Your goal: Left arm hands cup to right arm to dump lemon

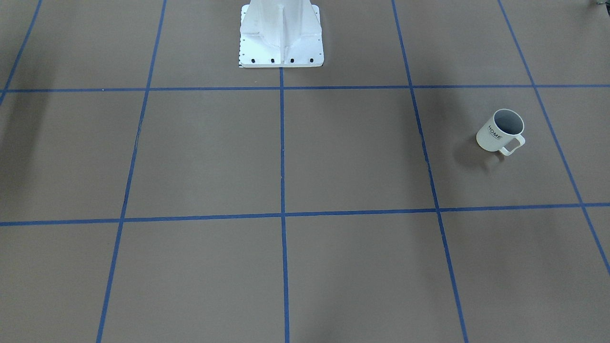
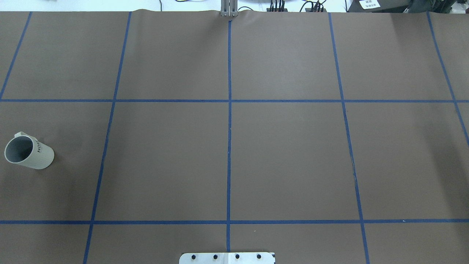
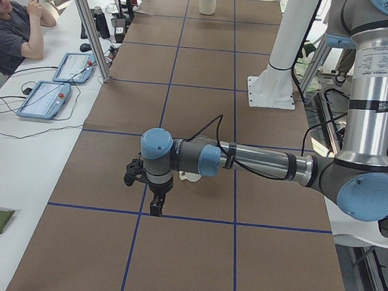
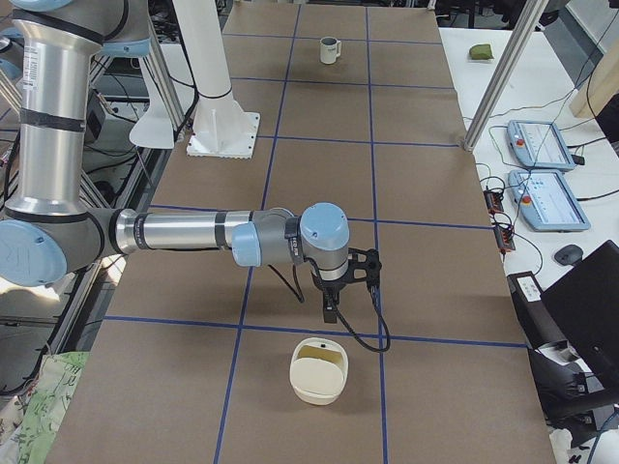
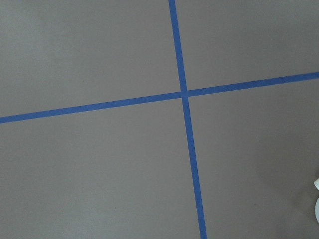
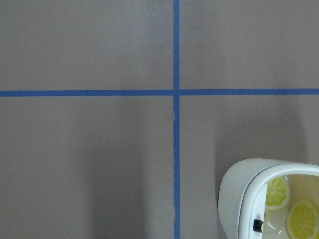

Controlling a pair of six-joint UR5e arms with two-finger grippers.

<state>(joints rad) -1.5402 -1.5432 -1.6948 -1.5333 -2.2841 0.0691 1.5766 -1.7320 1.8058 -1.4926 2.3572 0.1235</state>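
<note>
Both arms reached out horizontally on either side of the white pedestal, wrists turned down, with the left gripper and right gripper low over open bench, their fingers' spread impossible to tell, while the cup stood upright, untouched, far to the pedestal's left.

We see the near right arm's black gripper pointing down over the brown blue-taped table; a cream rounded container sits near it; a white handled mug stands well apart.
</note>
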